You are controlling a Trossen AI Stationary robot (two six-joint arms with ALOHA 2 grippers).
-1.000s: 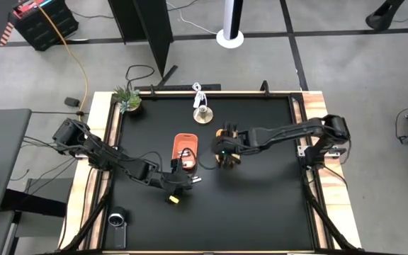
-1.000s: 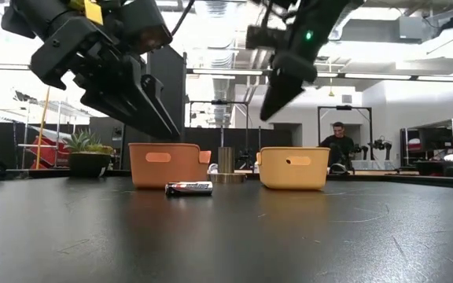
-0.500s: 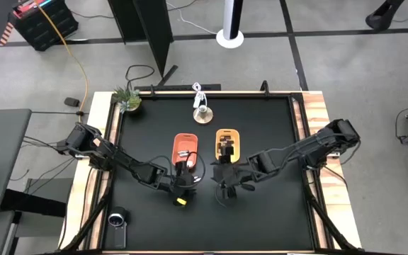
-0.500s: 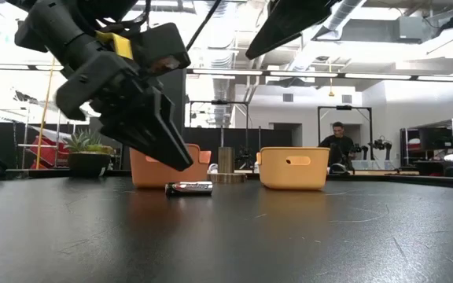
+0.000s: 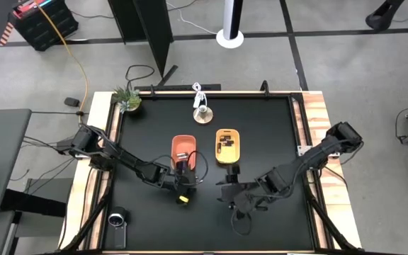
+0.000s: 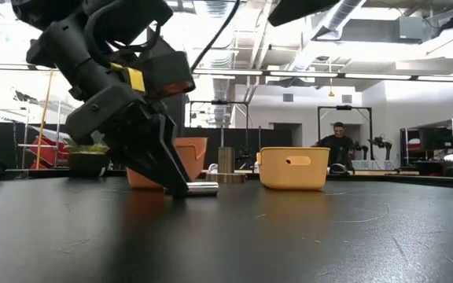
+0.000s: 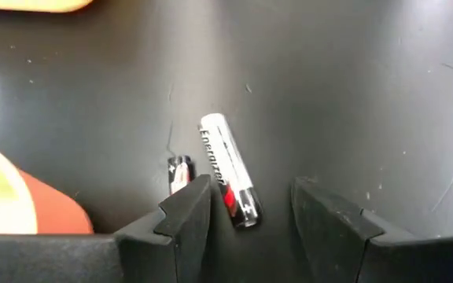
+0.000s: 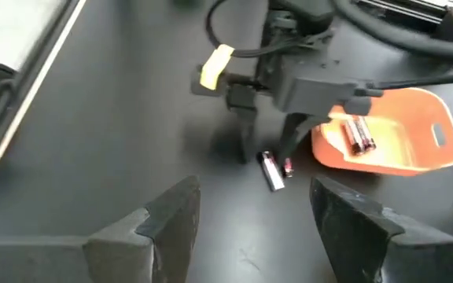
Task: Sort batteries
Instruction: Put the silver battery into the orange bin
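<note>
A silvery-white battery [image 7: 228,169] with a dark, red-marked end lies on the black table, just in front of the orange tray [image 5: 184,147]. It also shows in the low view [image 6: 203,187]. A smaller dark battery [image 7: 179,173] lies beside it. My left gripper [image 7: 250,212] is open and low at the table, one finger on each side of the silvery battery's dark end. It shows in the high view [image 5: 183,185] and the low view [image 6: 160,169]. My right gripper [image 8: 254,228] is open and empty, raised near the table's front [image 5: 232,197]. The orange tray holds two silvery, red-marked batteries [image 8: 356,134]; the yellow tray [image 5: 227,145] holds dark ones. My left gripper's fingers point down, slanting from the near side, and straddle the silvery battery's dark end [image 7: 238,200]. One fingertip [image 7: 199,192] stands very close to it. I cannot tell whether it touches. The battery lies flat on the table.
A small potted plant [image 5: 127,99] stands at the far left corner. A metal cylinder [image 5: 202,113] with a white cord stands at the far middle. A round dark object [image 5: 117,218] lies near the front left. A person [image 6: 338,145] shows in the room behind.
My left gripper has come down to the table, around the silvery battery, staying open. My right gripper has gone from above the yellow tray toward the table's near edge and has risen to the top edge of the low view. The silvery battery on the table has shifted a little.
</note>
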